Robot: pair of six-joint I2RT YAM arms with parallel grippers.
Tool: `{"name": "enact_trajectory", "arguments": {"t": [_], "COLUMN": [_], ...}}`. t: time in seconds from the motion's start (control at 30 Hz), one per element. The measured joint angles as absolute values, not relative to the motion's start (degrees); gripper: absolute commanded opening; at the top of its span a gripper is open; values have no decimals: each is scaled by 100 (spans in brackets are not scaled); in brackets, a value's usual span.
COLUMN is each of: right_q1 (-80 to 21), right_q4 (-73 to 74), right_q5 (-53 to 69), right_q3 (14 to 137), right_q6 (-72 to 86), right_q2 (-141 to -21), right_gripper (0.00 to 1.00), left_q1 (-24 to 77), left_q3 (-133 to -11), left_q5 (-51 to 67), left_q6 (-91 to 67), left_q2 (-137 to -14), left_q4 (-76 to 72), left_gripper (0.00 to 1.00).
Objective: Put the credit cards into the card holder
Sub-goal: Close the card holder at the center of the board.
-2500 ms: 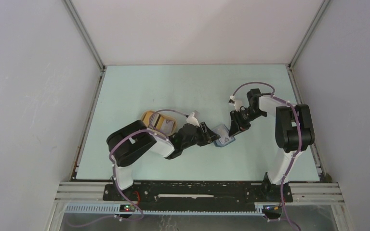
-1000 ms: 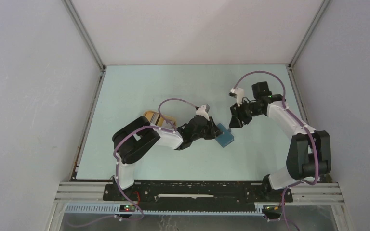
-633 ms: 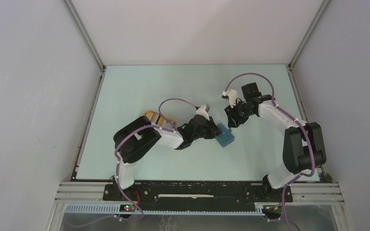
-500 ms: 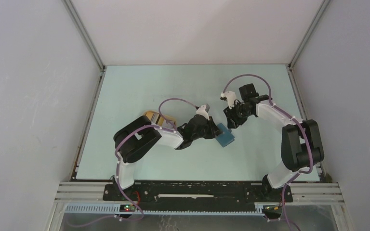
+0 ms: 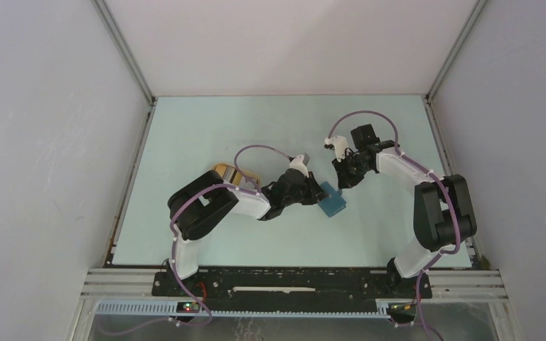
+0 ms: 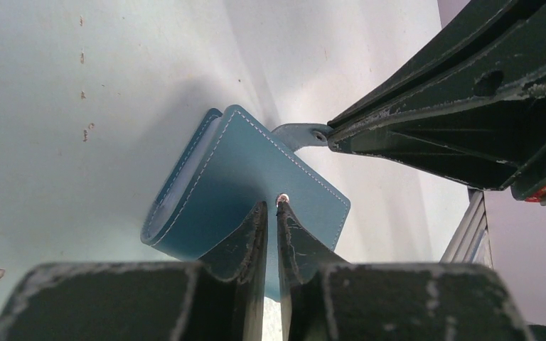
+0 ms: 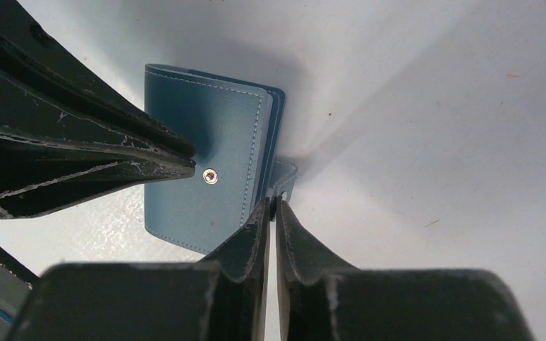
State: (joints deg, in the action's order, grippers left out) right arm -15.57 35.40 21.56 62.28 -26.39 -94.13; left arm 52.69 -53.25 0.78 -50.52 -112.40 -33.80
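The card holder (image 5: 333, 202) is a teal fold-over wallet lying closed on the table mid-scene. In the left wrist view the card holder (image 6: 242, 177) lies under my left gripper (image 6: 271, 207), whose fingers are shut, tips resting on the cover beside the metal snap stud (image 6: 282, 198). My right gripper (image 7: 275, 202) is shut on the little snap tab (image 7: 286, 172), which sticks out from the card holder (image 7: 206, 156) at its far edge. The credit cards (image 5: 240, 178) show only as a pale patch in the tan tray, mostly hidden by my left arm.
A tan oval tray (image 5: 220, 170) sits left of the card holder, behind my left forearm. The two grippers meet nose to nose over the card holder. White walls and metal frame rails (image 5: 129, 177) bound the pale green table.
My right arm swung in toward the card holder and its jaws closed on the snap tab. The left gripper stayed on the card holder, its fingers closing almost fully.
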Motion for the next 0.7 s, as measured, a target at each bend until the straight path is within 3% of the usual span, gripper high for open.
{"name": "enact_trajectory", "arguments": {"t": [0.07,0.4,0.7], "right_q1": [-1557,-1557,-1557], "right_q4": [3544,3612,3706], "right_q5": [2147,2453,2722], "right_q3": [6230,6230,6230], "right_q6": [-2639,-2687,-2777], "right_q2": [-9419,-9367,-9183], "right_gripper": [0,0,0], "left_q1": [5269,5258,5177], "left_q3": [-5325,-5293,-5293], "left_q5": [82,204,585], "left_q6": [-5052,-5048,-5052], "left_q2": [-11240,-11187,-11163], "left_q4": [-3382,-3380,-3369], "left_gripper": [15,14,5]}}
